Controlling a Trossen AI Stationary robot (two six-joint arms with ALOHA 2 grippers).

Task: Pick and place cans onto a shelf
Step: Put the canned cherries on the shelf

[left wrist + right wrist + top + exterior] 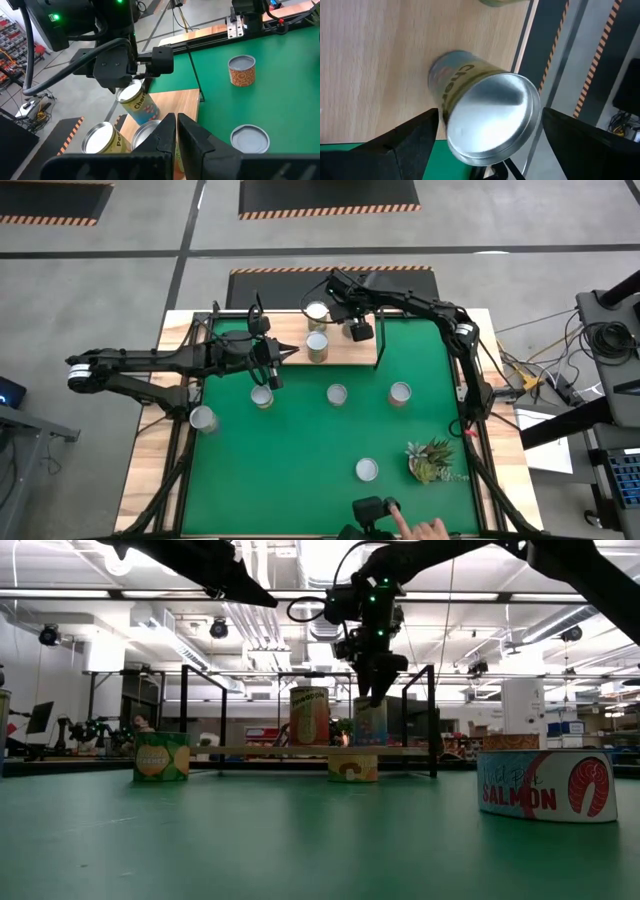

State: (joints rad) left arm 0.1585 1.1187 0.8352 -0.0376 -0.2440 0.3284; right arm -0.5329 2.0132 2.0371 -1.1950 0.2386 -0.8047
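Between the spread fingers of the right tool [485,130] stood a silver-topped can [490,117] on the light-wood shelf [375,55], ungripped, two more cans [317,345] just beside, while the left tool [290,353] hovered nearby, pressed together.

1. The shelf [345,352] – a light wood board on thin black brackets, sitting at the far edge of the green mat.
2. Three cans on the shelf: all upright [317,311] [317,345], one a blue-and-yellow can [482,112] near the board's edge.
3. Five more cans on the mat – silver tops up, spread well apart [336,394] [399,393] [366,469] [262,396] [203,418].
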